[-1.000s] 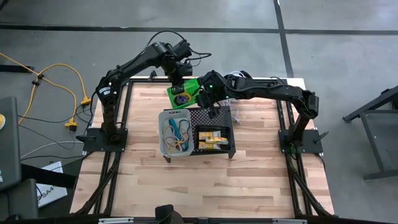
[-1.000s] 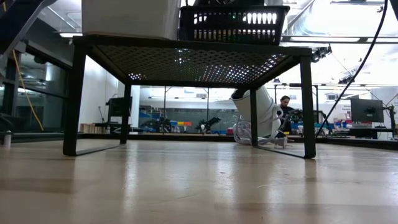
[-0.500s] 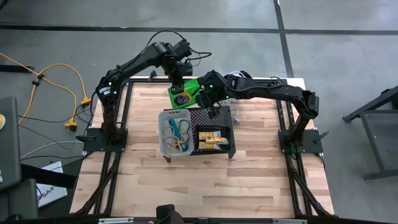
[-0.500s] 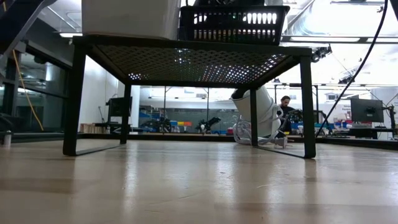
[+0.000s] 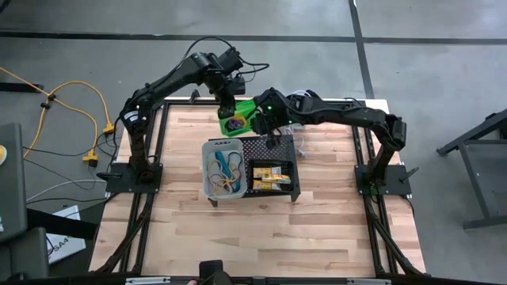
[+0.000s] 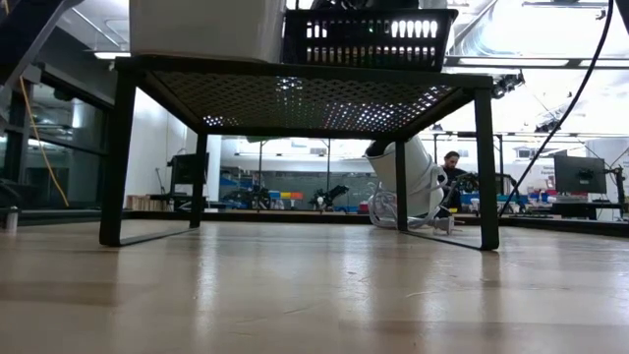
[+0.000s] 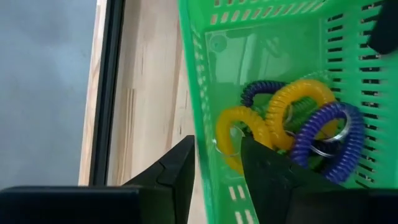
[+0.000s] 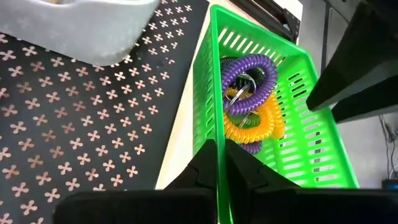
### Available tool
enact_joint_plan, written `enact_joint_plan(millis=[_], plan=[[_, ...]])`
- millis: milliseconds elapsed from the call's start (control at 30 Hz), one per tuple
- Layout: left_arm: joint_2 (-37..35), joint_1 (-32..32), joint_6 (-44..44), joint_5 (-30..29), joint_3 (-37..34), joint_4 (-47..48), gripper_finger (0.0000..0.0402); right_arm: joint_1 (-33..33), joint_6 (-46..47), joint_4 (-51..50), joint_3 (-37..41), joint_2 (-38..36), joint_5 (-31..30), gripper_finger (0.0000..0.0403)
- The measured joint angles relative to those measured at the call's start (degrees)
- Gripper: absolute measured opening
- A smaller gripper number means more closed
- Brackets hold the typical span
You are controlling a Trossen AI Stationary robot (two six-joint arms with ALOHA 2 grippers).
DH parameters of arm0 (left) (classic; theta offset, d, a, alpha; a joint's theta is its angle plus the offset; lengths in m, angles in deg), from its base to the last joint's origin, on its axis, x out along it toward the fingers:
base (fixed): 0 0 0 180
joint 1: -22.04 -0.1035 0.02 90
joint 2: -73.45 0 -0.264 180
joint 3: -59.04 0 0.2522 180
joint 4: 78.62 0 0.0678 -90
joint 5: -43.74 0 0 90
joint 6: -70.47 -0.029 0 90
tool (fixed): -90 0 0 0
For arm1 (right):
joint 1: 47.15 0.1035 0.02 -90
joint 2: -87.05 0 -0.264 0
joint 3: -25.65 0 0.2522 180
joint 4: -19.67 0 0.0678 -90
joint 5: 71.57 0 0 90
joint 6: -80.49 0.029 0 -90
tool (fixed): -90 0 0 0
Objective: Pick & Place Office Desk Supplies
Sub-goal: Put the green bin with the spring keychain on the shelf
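At the far middle of the table, the green bin is held tilted between the two grippers, just behind the black stand. The right gripper is pressed together on one wall of the bin, pinching the thin green edge between its fingers. This grip appears to carry the bin, since in the right wrist view it hangs at a slant beside the stand's perforated top. The left gripper straddles the opposite wall with its jaws spread, one finger inside the bin and one outside; the wall is not seen to be squeezed. A hand-over is judged likely, with the bin left to the right arm alone so that it can be set on the stand.

Coiled loops in yellow, purple and green lie bunched in the bin, gathered toward its lower side because of the tilt. A spill is a risk if the slant grows.

On the stand, the clear bin sits at the left with bands in it, and the black bin at the right holds yellow packets. The empty space on the stand just behind them looks reserved for the green bin.
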Motion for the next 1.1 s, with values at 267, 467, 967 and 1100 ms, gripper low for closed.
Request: enact_joint_plan(millis=[267, 467, 967, 1100], plan=[[-0.5, 0.0, 0.0, -0.2, 0.0, -0.4, 0.0126, -0.4, 1.5, -2.1, 0.0, 0.0, 0.0, 0.0003], [-0.5, 0.0, -0.2, -0.2, 0.0, -0.4, 0.0126, -0.3, 2.4, -3.5, 0.0, 0.0, -4.3, 0.0003], [-0.5, 0.0, -0.3, -1.9, 0.0, -0.9, 0.0126, -0.3, 11.4, -14.7, 0.0, -9.1, -5.2, 0.0003], [-0.6, 0.0, -0.3, -2.6, 0.0, -1.8, 0.0126, -0.3, 14.0, -18.3, 0.0, -10.7, -5.1, 0.0003]])
